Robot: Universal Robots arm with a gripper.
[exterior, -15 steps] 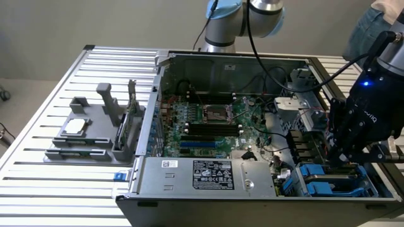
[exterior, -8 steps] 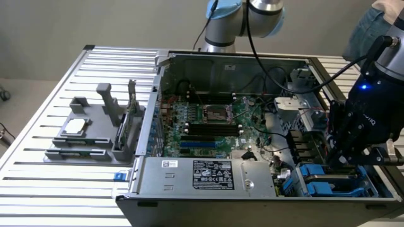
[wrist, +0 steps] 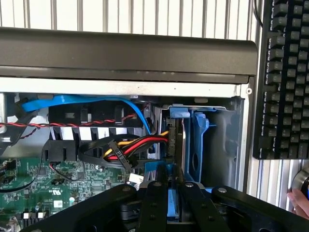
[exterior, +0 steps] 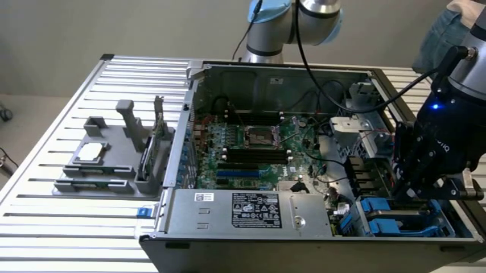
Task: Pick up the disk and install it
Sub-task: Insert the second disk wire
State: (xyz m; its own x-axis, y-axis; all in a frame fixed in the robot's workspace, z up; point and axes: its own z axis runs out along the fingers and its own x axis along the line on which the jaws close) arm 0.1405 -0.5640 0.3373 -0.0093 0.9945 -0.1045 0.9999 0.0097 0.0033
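The gripper [exterior: 410,193] is down inside the open computer case [exterior: 304,71], at the drive bay in the corner on the exterior view's right. Its fingers [wrist: 153,203] are pinched together on the disk [wrist: 170,205], whose blue carrier stands on edge between them, beside red, yellow and black cables [wrist: 140,145].
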